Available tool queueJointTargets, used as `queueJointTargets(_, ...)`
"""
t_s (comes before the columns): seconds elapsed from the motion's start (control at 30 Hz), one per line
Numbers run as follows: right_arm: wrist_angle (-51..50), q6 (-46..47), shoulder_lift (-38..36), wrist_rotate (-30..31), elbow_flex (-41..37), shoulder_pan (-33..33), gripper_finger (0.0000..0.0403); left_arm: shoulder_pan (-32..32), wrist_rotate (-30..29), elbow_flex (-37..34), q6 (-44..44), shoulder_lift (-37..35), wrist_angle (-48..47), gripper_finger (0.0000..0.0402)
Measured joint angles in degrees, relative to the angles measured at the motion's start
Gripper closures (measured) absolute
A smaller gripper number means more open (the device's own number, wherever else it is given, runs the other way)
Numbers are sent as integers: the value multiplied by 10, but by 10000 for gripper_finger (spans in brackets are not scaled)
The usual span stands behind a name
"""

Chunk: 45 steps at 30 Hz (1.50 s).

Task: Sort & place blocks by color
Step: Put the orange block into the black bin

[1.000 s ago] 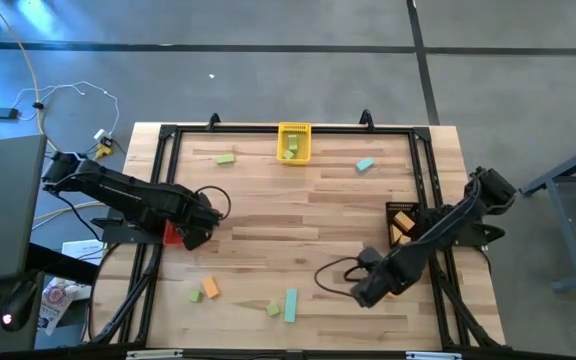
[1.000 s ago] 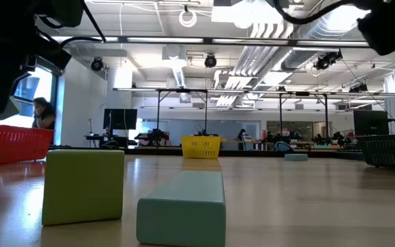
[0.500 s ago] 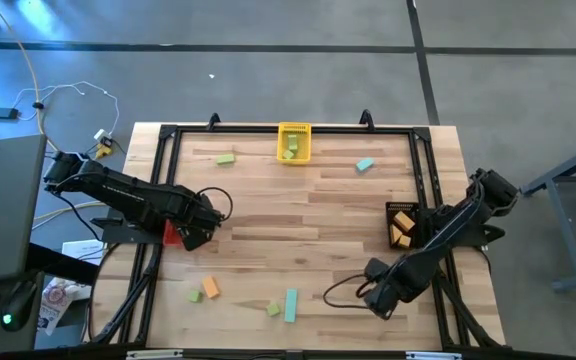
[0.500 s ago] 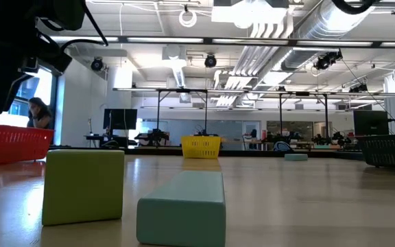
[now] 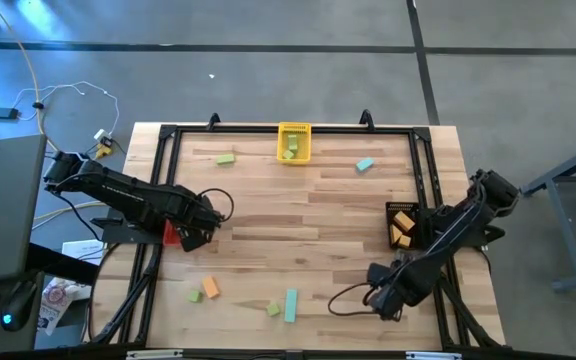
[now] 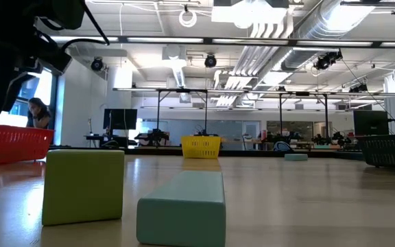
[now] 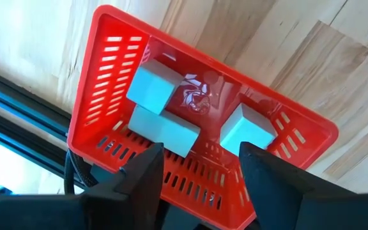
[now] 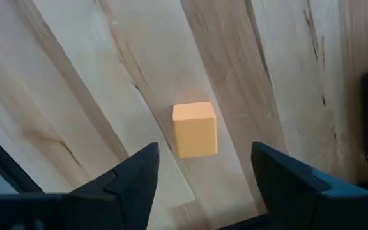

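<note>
The left gripper (image 7: pixel 200 167) has just spread open, empty, over the red bin (image 7: pixel 107 76) holding three teal blocks (image 7: pixel 246 130), while the open right gripper (image 8: pixel 203 172) has swung lower-right above an orange cube (image 8: pixel 194 129).

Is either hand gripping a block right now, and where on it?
Neither. The left hand is open over the red bin, with three teal blocks inside. The right hand is open above an orange cube.
</note>
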Motion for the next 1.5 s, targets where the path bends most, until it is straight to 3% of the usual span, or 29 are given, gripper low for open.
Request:
queueJointTargets(0.5, 10, -22, 37, 27, 0, 13, 169, 0, -2, 38, 46, -2, 1, 213)
queueJointTargets(0.8, 18, -29, 76, -2, -1, 15, 169, 2, -44, 73, 74, -2, 8, 215)
queueJointTargets(1.1, 14, -25, 123, -10, -1, 15, 171, 2, -48, 73, 104, -2, 37, 215)
queueJointTargets(1.5, 20, 9, 140, -12, 1, 11, 293, 2, -83, 73, 121, -2, 71, 215)
